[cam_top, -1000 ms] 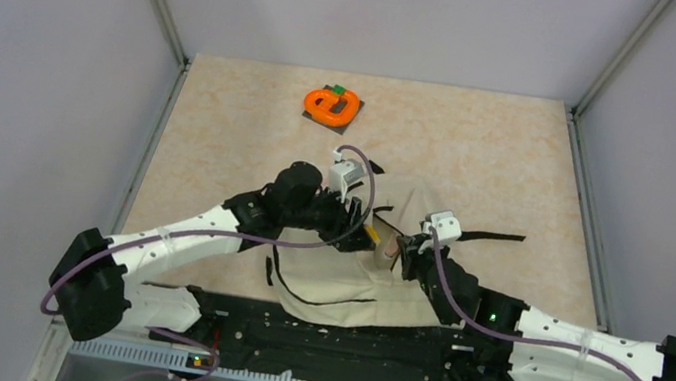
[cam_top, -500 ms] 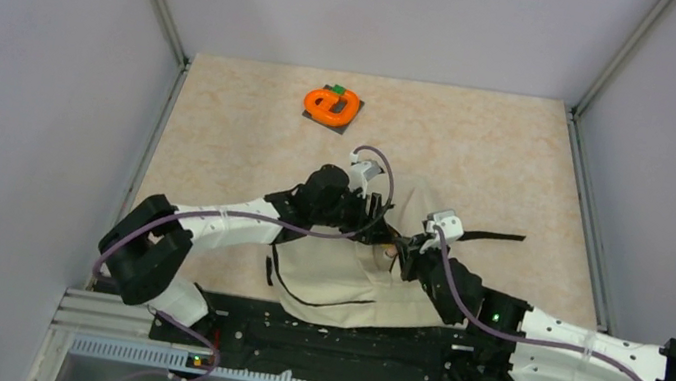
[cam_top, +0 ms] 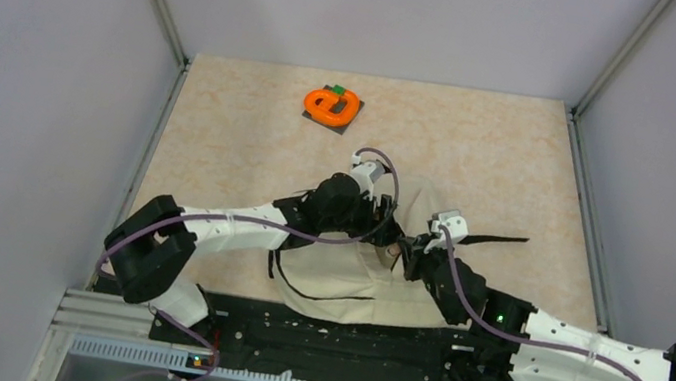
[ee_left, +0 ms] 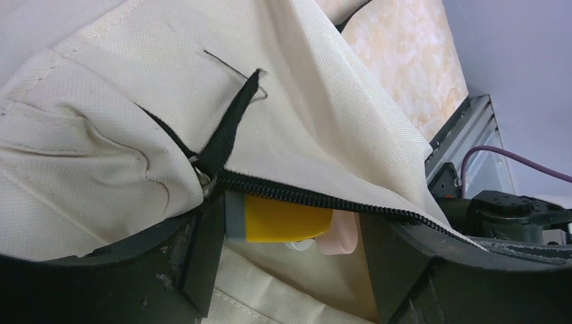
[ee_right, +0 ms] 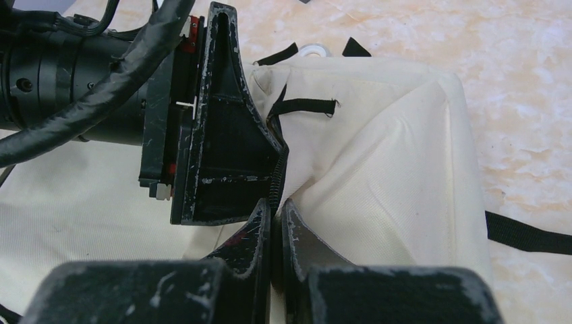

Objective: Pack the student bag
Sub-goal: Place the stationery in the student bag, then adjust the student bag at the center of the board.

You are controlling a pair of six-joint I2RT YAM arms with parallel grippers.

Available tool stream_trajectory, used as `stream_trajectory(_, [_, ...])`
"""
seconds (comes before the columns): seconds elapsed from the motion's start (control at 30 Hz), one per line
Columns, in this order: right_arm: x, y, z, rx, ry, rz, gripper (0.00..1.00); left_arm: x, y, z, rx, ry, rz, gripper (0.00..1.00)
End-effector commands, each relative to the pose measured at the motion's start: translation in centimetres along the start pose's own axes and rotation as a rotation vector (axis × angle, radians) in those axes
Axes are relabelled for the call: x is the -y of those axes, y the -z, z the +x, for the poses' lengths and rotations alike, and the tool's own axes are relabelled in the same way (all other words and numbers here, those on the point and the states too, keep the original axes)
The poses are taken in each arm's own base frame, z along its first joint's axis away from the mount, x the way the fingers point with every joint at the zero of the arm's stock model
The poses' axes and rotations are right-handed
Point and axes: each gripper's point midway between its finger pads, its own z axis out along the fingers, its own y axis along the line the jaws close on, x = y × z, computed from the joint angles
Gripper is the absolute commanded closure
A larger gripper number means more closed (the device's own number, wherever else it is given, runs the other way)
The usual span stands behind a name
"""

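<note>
The cream student bag (cam_top: 341,277) lies flat on the table in front of the arm bases. My right gripper (ee_right: 275,219) is shut on the bag's black zipper edge, holding the mouth up. My left gripper (ee_left: 297,266) reaches into that mouth under the zipper (ee_left: 303,196), jaws wide apart. Between them lies a yellow block with a grey end (ee_left: 287,219); its grey end is against the left finger and a gap separates it from the right one. A pale pink piece (ee_left: 340,236) sits beside it. In the top view both grippers (cam_top: 388,233) (cam_top: 410,255) meet over the middle of the bag.
An orange curled item on a dark base (cam_top: 330,106) stands at the back of the table. A black strap (cam_top: 489,237) trails right from the bag. Grey walls close in on the left, right and back. The black rail (cam_top: 332,336) runs along the near edge.
My left arm has pushed right, deeper into the bag's mouth, and its jaws have widened. The yellow block, seen earlier at the gripper tip, is now hidden from above. The right arm has barely moved.
</note>
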Motion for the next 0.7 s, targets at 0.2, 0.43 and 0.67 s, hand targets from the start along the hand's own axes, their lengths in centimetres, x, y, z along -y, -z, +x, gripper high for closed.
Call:
stream_trajectory(0.2, [0.3,0.3,-4.6,0.135,-0.067,0.038,1.00,-0.1,4.7,-2.9,0.107,-0.107,-0.085,0.18])
stream_trajectory(0.43, [1.6,0.1,-5.4,0.134,0.049,0.122,1.00,-2.4,10.5,-2.9,0.084,-0.075,-0.291,0.09])
stream_trajectory(0.67, [1.6,0.0,-5.7,0.139,0.048,0.129,1.00,-10.3,18.6,-1.4,0.055,-0.010,-0.786,0.04])
